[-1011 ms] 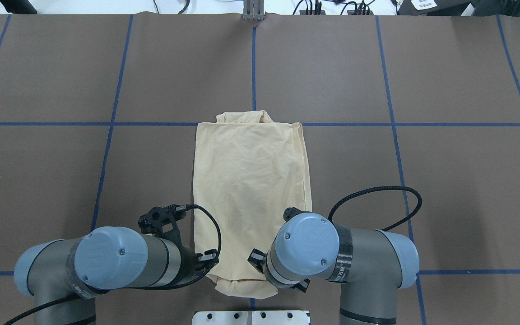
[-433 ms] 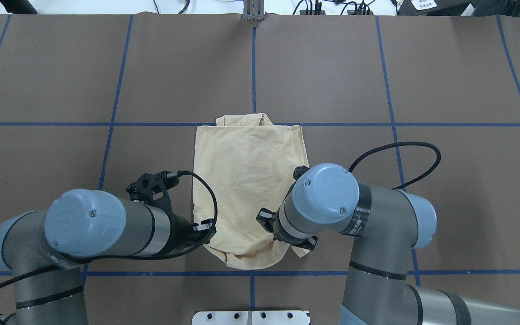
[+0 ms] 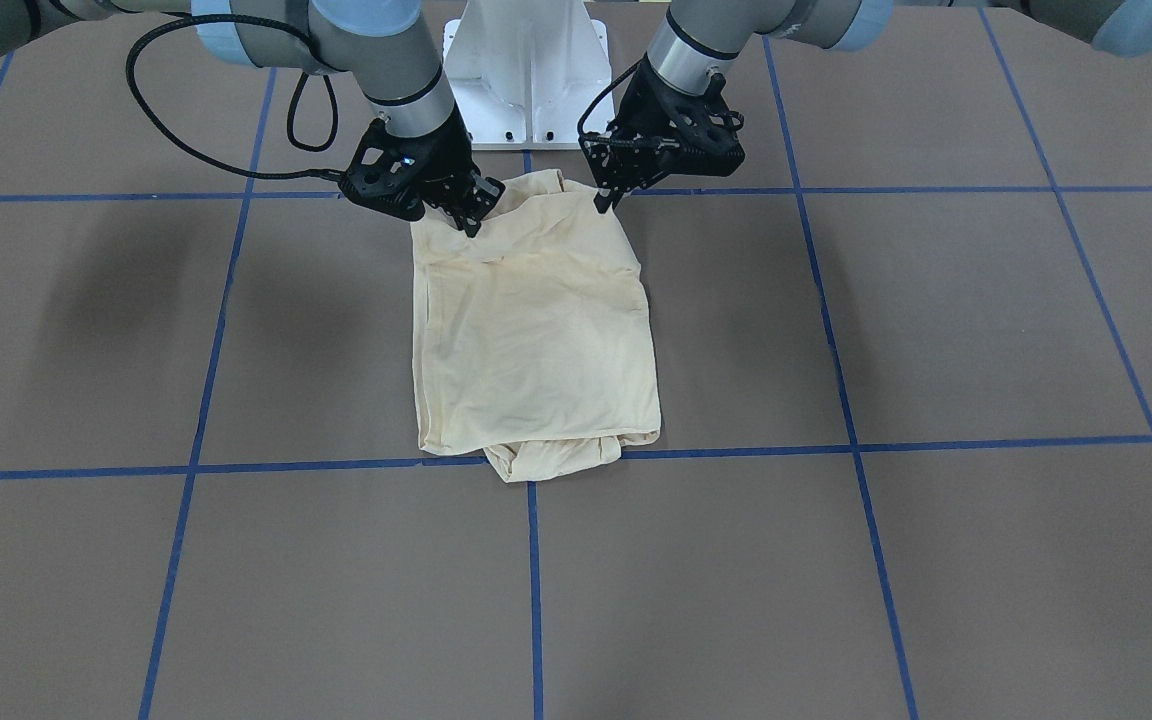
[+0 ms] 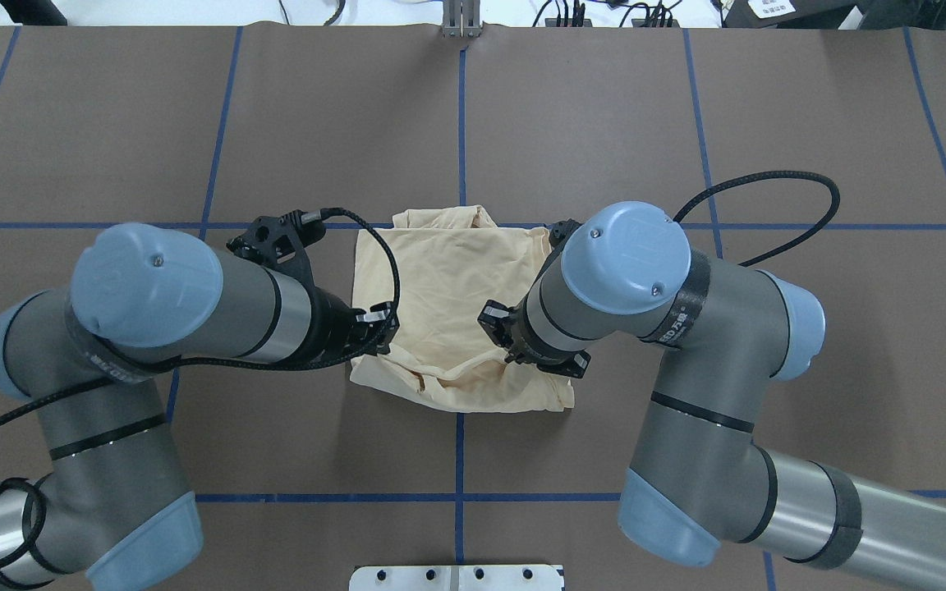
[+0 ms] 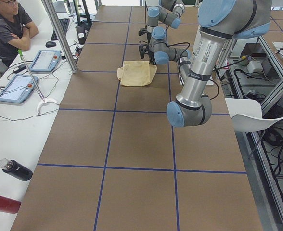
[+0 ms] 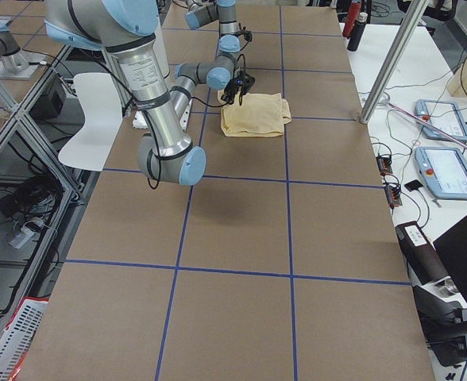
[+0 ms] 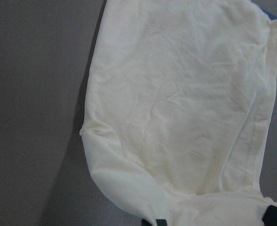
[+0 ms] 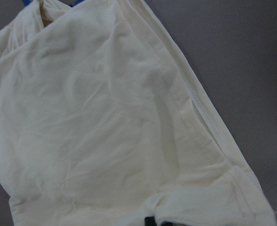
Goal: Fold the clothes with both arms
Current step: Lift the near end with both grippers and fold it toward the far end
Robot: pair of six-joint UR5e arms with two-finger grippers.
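While its far edge stays on the blue cross line at the middle of the table, the T-shirt looks shorter than a second ago. Its near hem now rides lifted, well in over the body. The left gripper and right gripper each stay pinched on a near corner, so the halving fold seems about midway.
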